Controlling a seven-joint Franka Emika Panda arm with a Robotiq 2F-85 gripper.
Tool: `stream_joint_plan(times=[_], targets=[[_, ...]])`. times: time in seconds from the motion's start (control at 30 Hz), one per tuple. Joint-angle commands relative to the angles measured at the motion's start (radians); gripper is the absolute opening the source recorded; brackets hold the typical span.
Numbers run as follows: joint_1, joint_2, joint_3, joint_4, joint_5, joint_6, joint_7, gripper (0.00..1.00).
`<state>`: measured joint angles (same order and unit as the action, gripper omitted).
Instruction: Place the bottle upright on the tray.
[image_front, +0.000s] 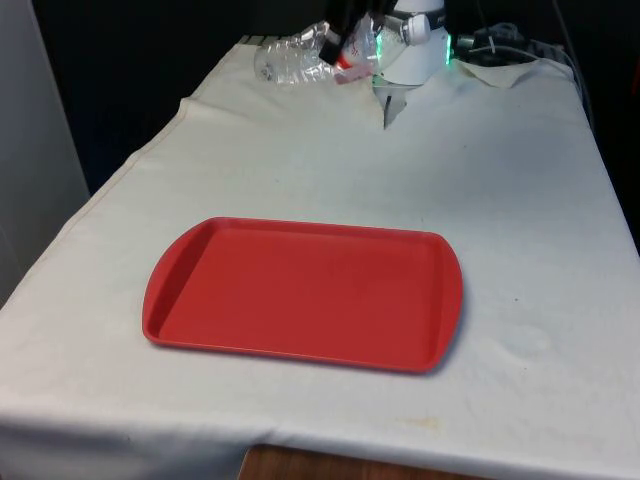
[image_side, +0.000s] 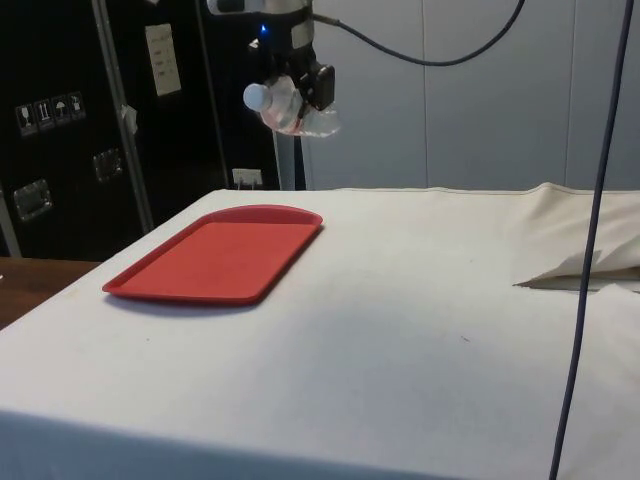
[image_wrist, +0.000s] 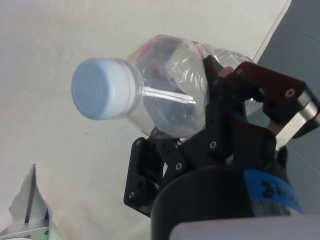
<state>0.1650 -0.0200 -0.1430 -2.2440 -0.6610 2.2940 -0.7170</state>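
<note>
One white cloth (image_front: 520, 200) covers the whole table, with a fold or slit in the fabric at the far end. On the near half of the cloth lies a red rectangular plastic tray (image_front: 190, 270) with rounded corners and a raised rim, flat and with nothing on it. High above the tray's far edge, the black two-finger gripper (image_side: 305, 92) pinches a clear, crumpled plastic bottle (image_side: 290, 110) around its body. The bottle hangs in the air on its side, tilted, touching neither cloth nor tray. In the side view its white cap (image_side: 256, 97) points toward the tray's side. In the wrist view the fingers (image_wrist: 215, 120) press against the ribbed, transparent wall of the bottle (image_wrist: 170, 105), and a red label band shows near its middle.
</note>
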Motion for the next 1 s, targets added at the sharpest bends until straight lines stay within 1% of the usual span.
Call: stream_joint_plan(times=[0.0,0.27,0.3,0.33,0.47,0.8,0.9,0.93,0.97], targets=[[0.0,-0.009,-0.001,0.005,0.017,-0.009,-0.01,0.36],[0.0,-0.026,-0.001,0.031,0.049,-0.028,-0.007,0.36],[0.0,-0.023,0.0,0.028,0.037,-0.023,0.0,0.36],[0.0,-0.027,0.0,0.033,0.052,-0.029,-0.007,0.36],[0.0,-0.032,0.0,0.038,0.065,-0.031,-0.004,0.36],[0.0,-0.029,0.0,0.039,0.062,-0.029,0.0,0.36],[-0.001,-0.036,-0.002,0.039,0.07,-0.028,-0.003,0.36],[0.0,-0.029,0.0,0.041,0.061,-0.03,0.004,0.36],[-0.001,-0.039,-0.003,0.04,0.073,-0.027,-0.004,0.36]])
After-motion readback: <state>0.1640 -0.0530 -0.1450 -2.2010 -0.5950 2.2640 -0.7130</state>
